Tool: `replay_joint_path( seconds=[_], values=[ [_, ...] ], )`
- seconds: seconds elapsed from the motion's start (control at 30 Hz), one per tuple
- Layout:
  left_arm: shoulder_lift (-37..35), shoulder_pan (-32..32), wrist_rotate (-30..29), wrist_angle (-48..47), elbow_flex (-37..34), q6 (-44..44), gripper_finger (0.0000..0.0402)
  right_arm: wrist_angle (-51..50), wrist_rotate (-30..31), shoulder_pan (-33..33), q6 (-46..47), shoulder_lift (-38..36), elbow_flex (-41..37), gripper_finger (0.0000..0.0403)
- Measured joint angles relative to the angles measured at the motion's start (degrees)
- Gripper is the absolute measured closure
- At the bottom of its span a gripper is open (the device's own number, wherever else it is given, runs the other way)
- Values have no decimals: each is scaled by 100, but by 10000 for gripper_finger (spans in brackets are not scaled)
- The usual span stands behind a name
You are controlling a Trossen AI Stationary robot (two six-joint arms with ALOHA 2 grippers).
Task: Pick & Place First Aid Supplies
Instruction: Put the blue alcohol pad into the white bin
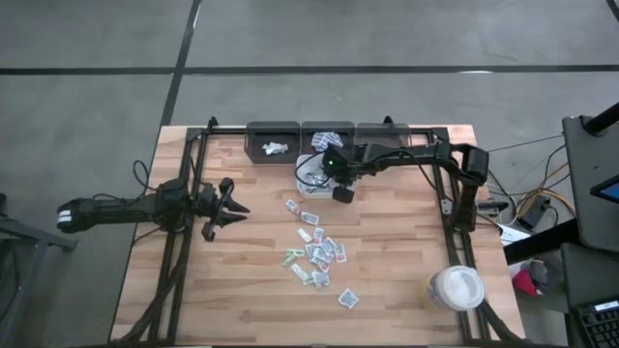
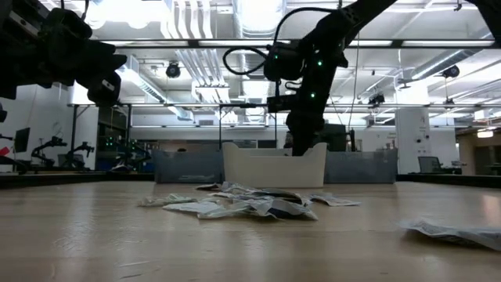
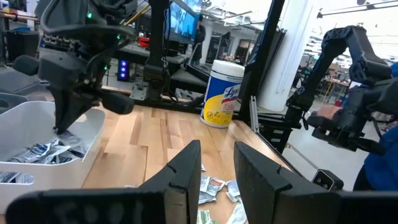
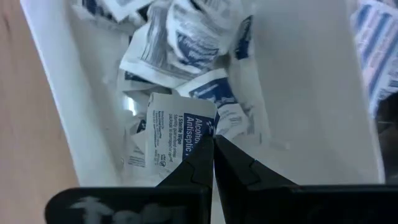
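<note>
Sachets are scattered on the desk in a loose heap near its middle, between the two arms, and more sachets are already gathered in the white bin at the far side. The right gripper is held directly over that bin, its jaws clenched tip to tip; an antiseptic-wipe sachet is seen just ahead of the tips among the others in the bin, but whether its edge is pinched cannot be told from the wrist view. The left gripper is held above the desk at the left side, jaws parted and empty, pointed across the desk toward the heap, with the nearest sachets seen just beyond and below the tips. A white tub is stood at the near right corner, well apart from both.

By the overhead view, the heap is judged to lie nearer the right gripper, though that arm is occupied at the bin; the left arm is the free one, and the heap lies ahead of its jaws and lower. The heap's long axis is seen to run diagonally from the bin side toward the near right.
</note>
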Motion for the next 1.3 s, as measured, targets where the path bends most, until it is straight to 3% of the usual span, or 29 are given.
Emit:
replay_joint_path(
  seconds=[0.3, 0.7, 0.8, 0.93, 1.03, 1.3],
  values=[
    [2, 2, -24, 0, 0, 0, 307, 93, -66, -66, -506, -34, 4, 388],
    [4, 2, -24, 0, 0, -26, 307, -256, -219, -26, -674, -68, 422, 286],
    [4, 1, -26, -1, 0, -26, 307, -800, -697, 65, -424, -71, 816, 272],
    [4, 2, -26, -2, 0, 120, 307, -1417, -2049, 298, -58, -174, 1196, 262],
    [4, 0, -26, -4, 0, 310, 307, -1481, -2726, 607, 189, -309, 1239, 259],
    [7, 1, -28, -7, -1, 374, 307, -1587, -2874, 1674, 936, -371, 1233, 271]
  ],
)
